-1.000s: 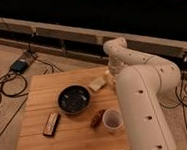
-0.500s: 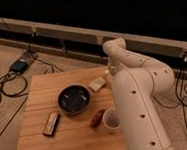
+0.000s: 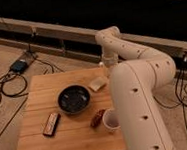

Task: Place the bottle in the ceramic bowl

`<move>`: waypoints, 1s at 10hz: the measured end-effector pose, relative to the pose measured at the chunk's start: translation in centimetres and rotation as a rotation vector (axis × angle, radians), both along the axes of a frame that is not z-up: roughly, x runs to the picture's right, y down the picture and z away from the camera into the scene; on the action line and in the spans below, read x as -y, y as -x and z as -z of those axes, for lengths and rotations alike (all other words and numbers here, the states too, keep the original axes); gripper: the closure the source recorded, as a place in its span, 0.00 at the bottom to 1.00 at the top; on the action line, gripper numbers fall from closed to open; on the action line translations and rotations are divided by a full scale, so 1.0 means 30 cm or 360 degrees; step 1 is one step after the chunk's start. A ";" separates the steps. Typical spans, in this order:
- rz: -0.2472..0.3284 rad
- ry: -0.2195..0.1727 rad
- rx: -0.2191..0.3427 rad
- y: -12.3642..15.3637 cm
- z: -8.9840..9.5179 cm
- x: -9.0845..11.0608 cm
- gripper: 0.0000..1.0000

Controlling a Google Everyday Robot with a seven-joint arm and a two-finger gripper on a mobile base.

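Observation:
The ceramic bowl (image 3: 73,99) is dark, glossy and round, and sits in the middle of the wooden table (image 3: 39,145); it holds nothing. My gripper (image 3: 107,64) hangs from the white arm (image 3: 140,100) over the table's far right edge, just behind the cream block (image 3: 97,83) and to the right of the bowl. A pale shape sits at the gripper's tip. I cannot tell whether it is the bottle. No bottle shows anywhere on the table.
A white cup (image 3: 111,120) stands at the front right, with a small brown item (image 3: 97,118) beside it. A dark flat bar (image 3: 51,124) lies at the front left. Cables (image 3: 3,89) and a small box (image 3: 19,65) lie on the floor to the left. A rail runs behind the table.
The arm has shifted slightly, and the gripper stays over the table's far right edge. The things on the table have not moved.

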State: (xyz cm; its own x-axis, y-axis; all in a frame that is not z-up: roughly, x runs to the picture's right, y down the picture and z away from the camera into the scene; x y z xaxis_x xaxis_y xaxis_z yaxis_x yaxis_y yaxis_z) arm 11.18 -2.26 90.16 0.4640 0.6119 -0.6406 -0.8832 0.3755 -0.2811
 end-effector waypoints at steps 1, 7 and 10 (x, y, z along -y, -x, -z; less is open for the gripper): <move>0.0038 -0.0045 0.0079 0.101 0.050 0.019 1.00; -0.0013 -0.0182 0.0354 0.494 0.183 -0.064 1.00; -0.0173 -0.0169 0.0368 0.574 0.155 -0.133 1.00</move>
State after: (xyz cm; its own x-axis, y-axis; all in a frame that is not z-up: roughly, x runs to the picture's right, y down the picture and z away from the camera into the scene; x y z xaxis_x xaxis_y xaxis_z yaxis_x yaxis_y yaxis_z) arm -6.03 1.73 85.50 0.5182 0.7241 -0.4551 -0.8370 0.3200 -0.4439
